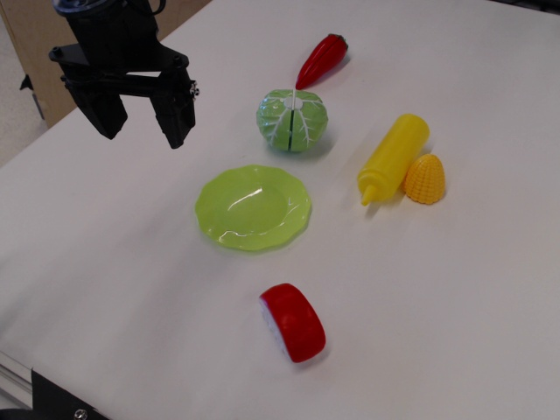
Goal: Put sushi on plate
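The sushi is a glossy red oblong toy with a white underside. It lies on the white table near the front, below the plate. The plate is lime green with a wavy rim and sits empty in the middle of the table. My gripper is black and hangs at the upper left, above the table and well left of the plate. Its two fingers are spread apart with nothing between them.
A green-and-white cabbage ball stands just behind the plate. A red chili pepper lies behind it. A yellow squeeze bottle and a corn piece lie at the right. The table's left edge runs near the gripper.
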You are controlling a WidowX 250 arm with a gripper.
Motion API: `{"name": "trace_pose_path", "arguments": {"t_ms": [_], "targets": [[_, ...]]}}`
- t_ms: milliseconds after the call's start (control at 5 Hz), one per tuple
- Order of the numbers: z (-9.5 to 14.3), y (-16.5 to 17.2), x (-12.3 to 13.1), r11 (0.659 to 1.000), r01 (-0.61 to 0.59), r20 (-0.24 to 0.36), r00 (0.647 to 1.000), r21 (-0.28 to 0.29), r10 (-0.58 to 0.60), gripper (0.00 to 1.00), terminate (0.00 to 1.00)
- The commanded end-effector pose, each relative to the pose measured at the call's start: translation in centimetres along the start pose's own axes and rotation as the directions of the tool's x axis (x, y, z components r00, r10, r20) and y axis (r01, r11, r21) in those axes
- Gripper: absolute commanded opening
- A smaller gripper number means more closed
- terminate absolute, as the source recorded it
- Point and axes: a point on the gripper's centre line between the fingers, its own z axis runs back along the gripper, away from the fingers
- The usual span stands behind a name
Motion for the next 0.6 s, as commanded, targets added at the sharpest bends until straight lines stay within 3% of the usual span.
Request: {"name": "trace_pose_path", "arguments": {"t_ms": [0, 400], "targets": [[0.0, 0.0, 0.0, 1.0, 0.0, 0.0, 1.0, 0.0, 0.0, 1.0, 0.0], [-2.3, -6.2, -3.8, 0.989, -0.146, -0.003, 0.989, -0.025, 0.146, 1.0, 0.0]]}}
